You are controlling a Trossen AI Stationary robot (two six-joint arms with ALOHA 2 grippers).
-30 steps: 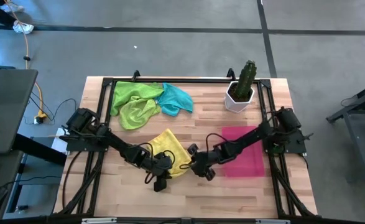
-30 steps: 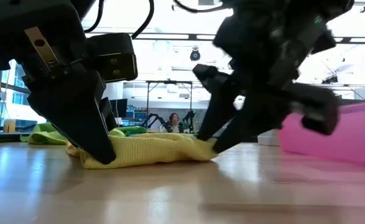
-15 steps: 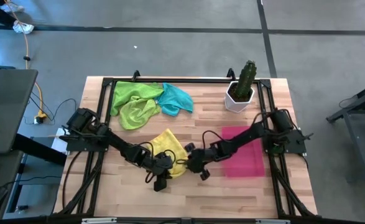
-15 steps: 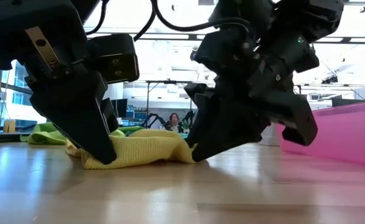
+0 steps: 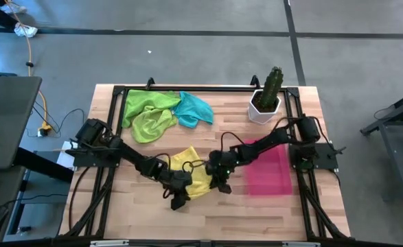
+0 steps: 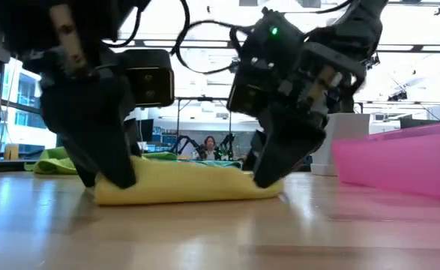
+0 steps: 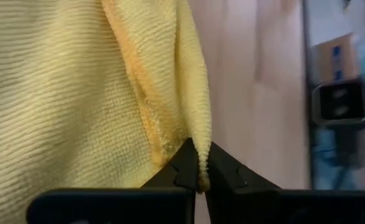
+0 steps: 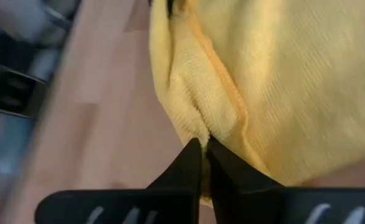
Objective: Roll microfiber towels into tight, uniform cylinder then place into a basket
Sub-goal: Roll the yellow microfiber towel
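We are at the start of the rolling step. The yellow towel (image 5: 193, 171) lies on the near middle of the surface (image 5: 256, 213), partly folded over. The left end effector (image 5: 178, 193) pinches the near left edge of the yellow towel; the left wrist view shows its tips pressed together on a fold of cloth. The right end effector (image 5: 218, 180) pinches the right edge, and the right wrist view shows its tips closed on the cloth too. In the low view the yellow towel (image 6: 186, 182) looks like a flat, thick fold, not yet a round roll.

We think the next move is for both arms to turn the held edge over together, so the cloth rolls up tight and even. If one side goes faster, the roll could come out crooked.

The basket (image 5: 270, 168) sits just right of the yellow towel, and nothing is in it that we can see. The green towels (image 5: 146, 113) and the teal towel (image 5: 194, 110) wait in a heap at the far left, unrolled. A cactus pot (image 5: 266, 103) stands at the far right.
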